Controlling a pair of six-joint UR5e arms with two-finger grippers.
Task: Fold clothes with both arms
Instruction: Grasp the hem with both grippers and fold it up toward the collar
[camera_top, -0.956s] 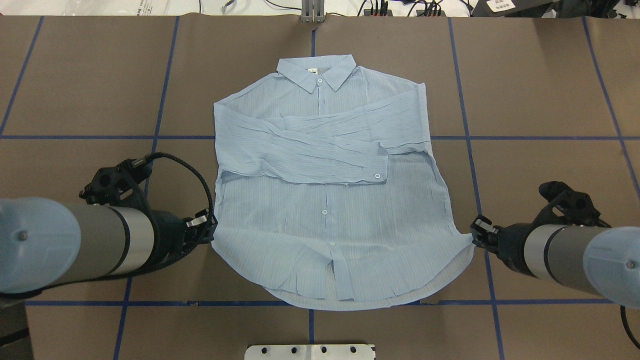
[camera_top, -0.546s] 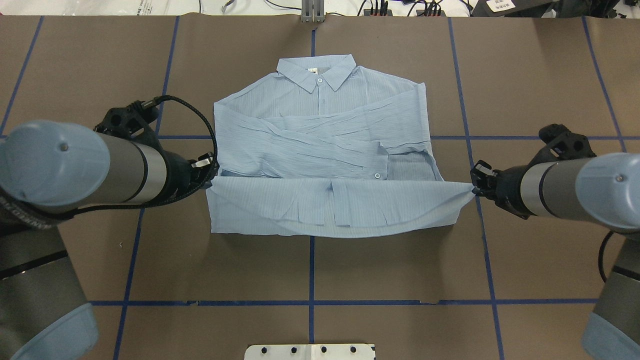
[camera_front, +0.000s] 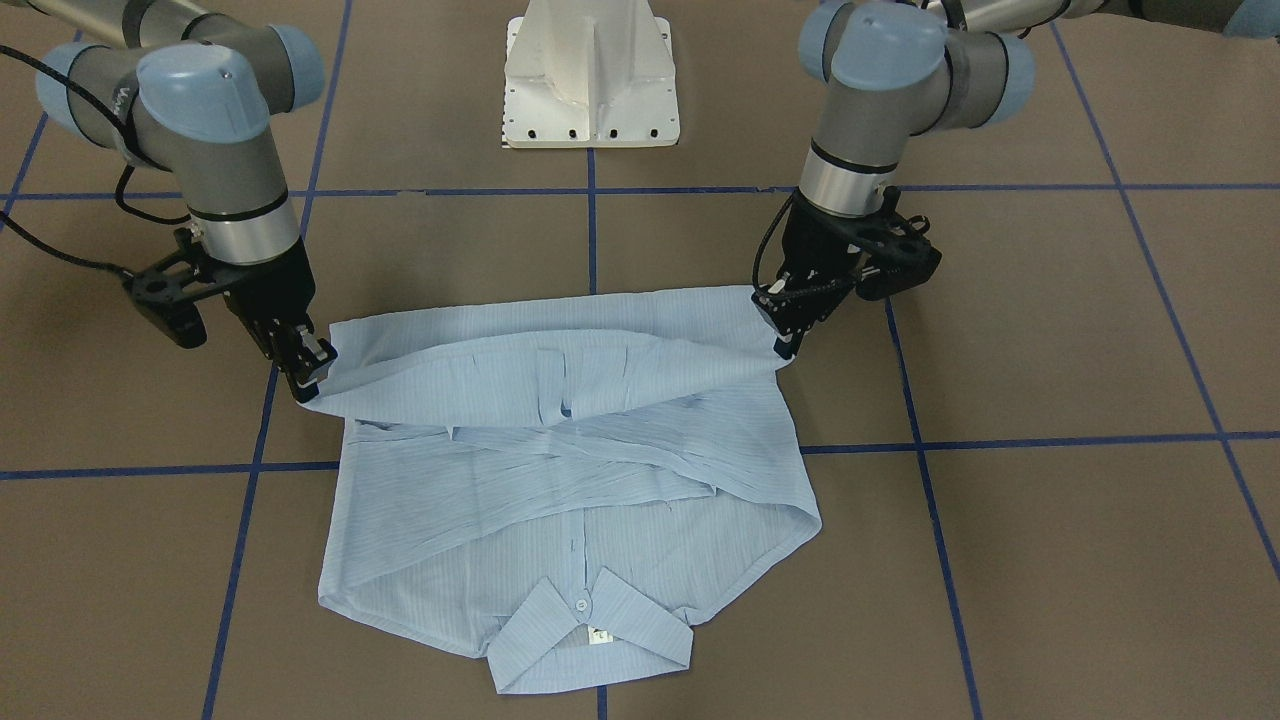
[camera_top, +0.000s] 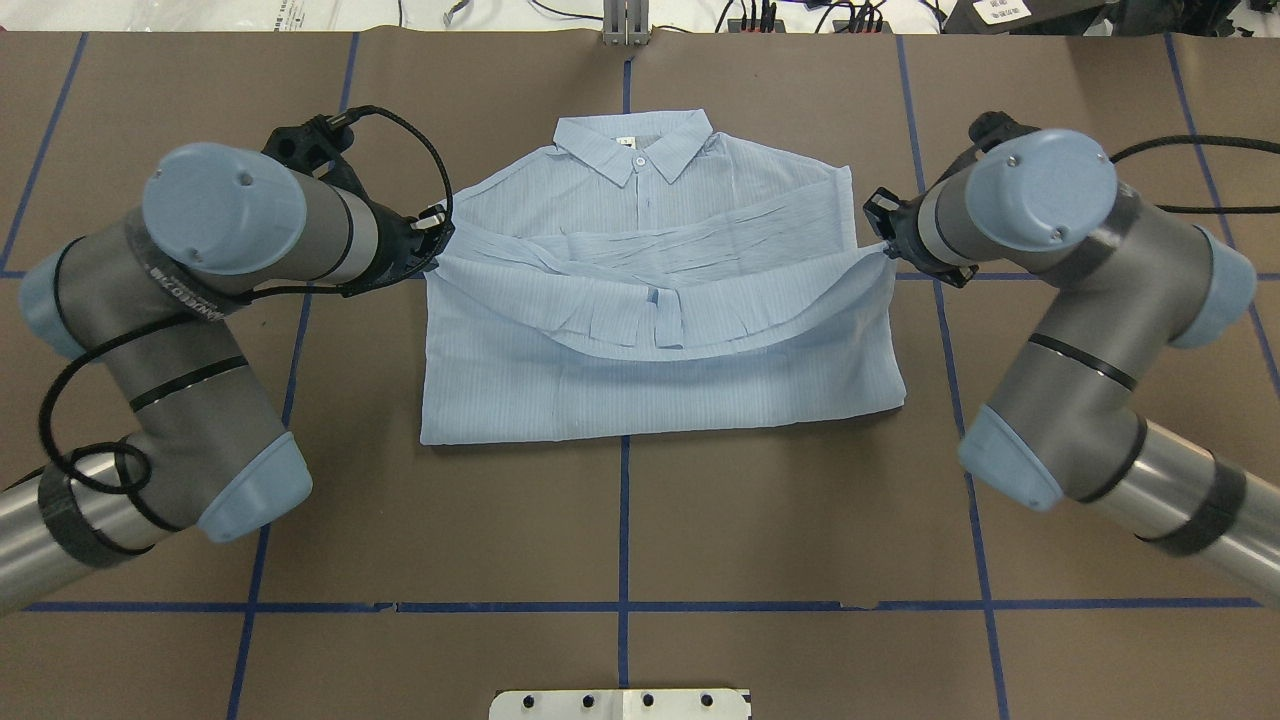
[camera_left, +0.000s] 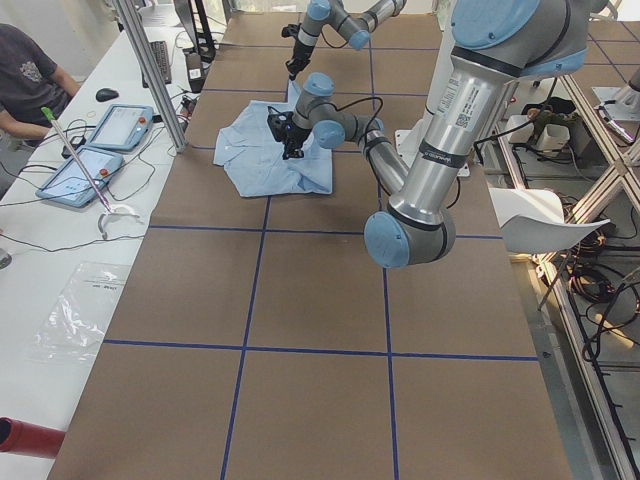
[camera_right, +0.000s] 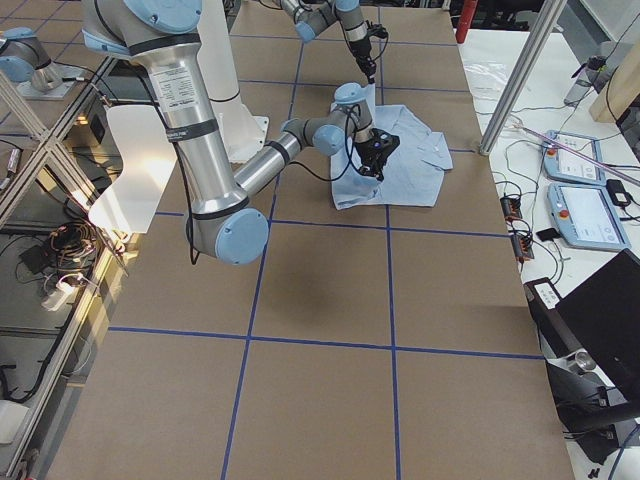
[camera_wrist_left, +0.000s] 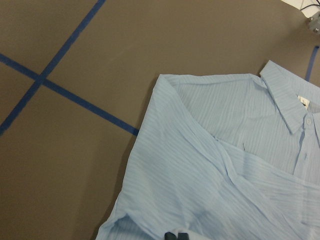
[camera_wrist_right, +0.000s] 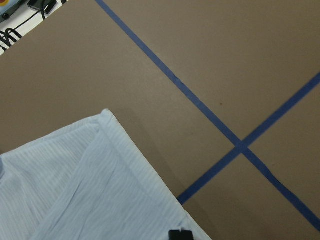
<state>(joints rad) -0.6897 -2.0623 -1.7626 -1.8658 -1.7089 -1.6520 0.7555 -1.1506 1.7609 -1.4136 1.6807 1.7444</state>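
While my L gripper (camera_top: 432, 232) and R gripper (camera_top: 880, 245) each pinch a corner of the hem (camera_top: 700, 350) of the shirt (camera_top: 650, 390), lying on the table (camera_top: 800, 520) w/ sleeves (camera_top: 690, 255) crossed, I judge the bottom-up fold approx half done: hem not yet laid near collar (camera_top: 633, 145), nor released.

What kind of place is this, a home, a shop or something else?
Probably a robotics lab: a blue tape grid on the table, teach pendants beside it, and aluminium frame posts.

One light-blue shirt (camera_top: 660, 390), two robot arms, left arm (camera_top: 200, 300) and right arm (camera_top: 1090, 300), two pincers, left pincer (camera_top: 440, 235) and right pincer (camera_top: 882, 245), one desk (camera_top: 800, 520), one white pedestal base (camera_front: 590, 80), one seated person (camera_left: 25, 75).
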